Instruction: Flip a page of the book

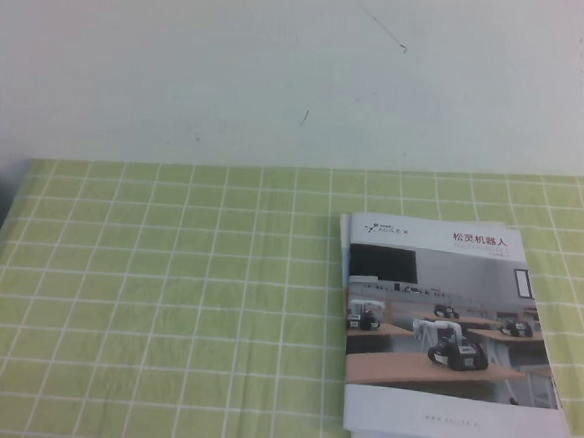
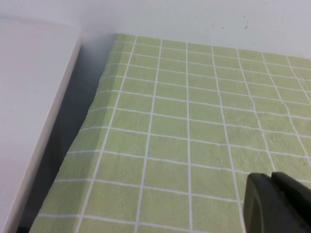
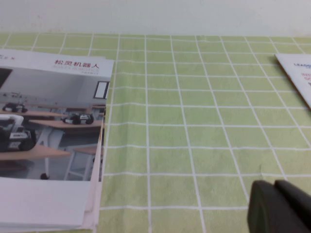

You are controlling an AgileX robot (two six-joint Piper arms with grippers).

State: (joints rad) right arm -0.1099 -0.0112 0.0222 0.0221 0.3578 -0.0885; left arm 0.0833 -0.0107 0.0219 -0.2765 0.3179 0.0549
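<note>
Table: green checked cloth point(image 1: 166, 300) w/ white grid, covers whole top.
On cloth, right side: book point(image 1: 444, 335), closed, cover leaf up.
Far right: white leaflet point(image 3: 299, 73), apart from book.
Left gripper point(image 2: 277, 201): above bare cloth.
Right gripper point(image 3: 282, 206): above bare cloth, beside book.

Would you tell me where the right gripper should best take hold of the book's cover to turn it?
Probably at the cover's free right edge, near the front corner, coming from the right. The book lies closed and flat; its leaves fan slightly there. The right gripper sits over bare cloth to its right; the left gripper is parked away.
</note>
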